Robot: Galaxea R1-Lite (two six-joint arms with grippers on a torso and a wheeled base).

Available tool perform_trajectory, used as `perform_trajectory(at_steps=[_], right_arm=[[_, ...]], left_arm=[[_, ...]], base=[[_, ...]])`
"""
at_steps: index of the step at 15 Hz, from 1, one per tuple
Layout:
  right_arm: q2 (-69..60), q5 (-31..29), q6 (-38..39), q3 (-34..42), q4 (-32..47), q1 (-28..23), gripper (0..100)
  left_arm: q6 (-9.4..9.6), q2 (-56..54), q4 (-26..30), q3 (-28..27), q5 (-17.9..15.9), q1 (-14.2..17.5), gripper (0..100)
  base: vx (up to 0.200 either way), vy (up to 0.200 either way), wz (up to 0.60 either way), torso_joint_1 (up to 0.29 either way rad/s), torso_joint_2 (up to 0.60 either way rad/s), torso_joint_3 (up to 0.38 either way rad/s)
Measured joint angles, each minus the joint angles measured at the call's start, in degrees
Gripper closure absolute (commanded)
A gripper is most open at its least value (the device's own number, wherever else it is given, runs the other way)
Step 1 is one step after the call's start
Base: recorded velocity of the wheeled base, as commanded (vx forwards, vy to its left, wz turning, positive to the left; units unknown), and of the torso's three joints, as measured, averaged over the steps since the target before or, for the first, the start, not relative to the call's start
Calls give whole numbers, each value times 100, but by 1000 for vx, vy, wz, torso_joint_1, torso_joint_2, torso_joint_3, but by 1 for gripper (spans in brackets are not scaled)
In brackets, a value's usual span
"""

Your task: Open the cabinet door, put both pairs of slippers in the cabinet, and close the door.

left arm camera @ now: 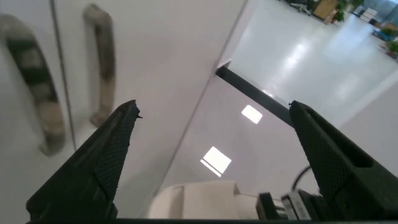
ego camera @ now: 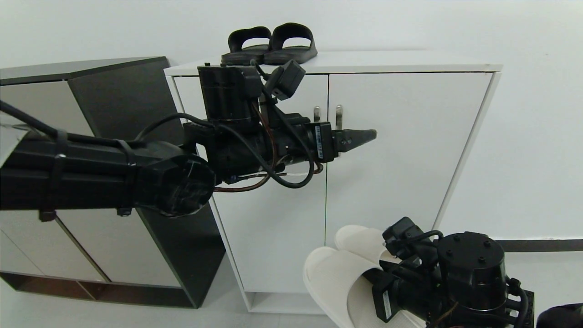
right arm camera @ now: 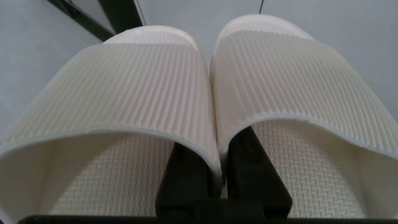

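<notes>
The white cabinet (ego camera: 410,61) stands shut, its flat matte doors (ego camera: 401,155) meeting at two slim metal handles (ego camera: 338,116). The left arm (ego camera: 91,173) hides much of the left door. The left gripper (ego camera: 369,135) hangs just in front of the handles, its textured black jaws spread wide. Smooth black slippers (ego camera: 271,45) sit side by side on the cabinet's top. Low down, the right gripper (right arm camera: 221,177) pinches the white slippers (ego camera: 337,269) together by their inner walls. They have ribbed straps and diamond-embossed soles, and their heels are cut off from sight.
</notes>
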Motion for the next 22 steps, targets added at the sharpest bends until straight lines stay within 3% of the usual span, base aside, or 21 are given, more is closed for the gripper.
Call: perform_trajectory(at_steps=[9,15,16,22], right_arm=[[4,-7,-4,-13,-2,0,100],[6,-7,-4,2,-2,-2,100],[6,-2,-4,4,-2,-2,100],[-5,233,-121,146,-5,99,100]], left_arm=[[2,610,252,-801,180,265,0],[5,872,351,-1074,205,178,0],[0,894,360,-1080,199,162,100],[11,763,325,-824,216,51,100]], base=[[0,0,0,0,0,0],[0,0,0,0,0,0],[0,0,0,0,0,0],[0,0,0,0,0,0]])
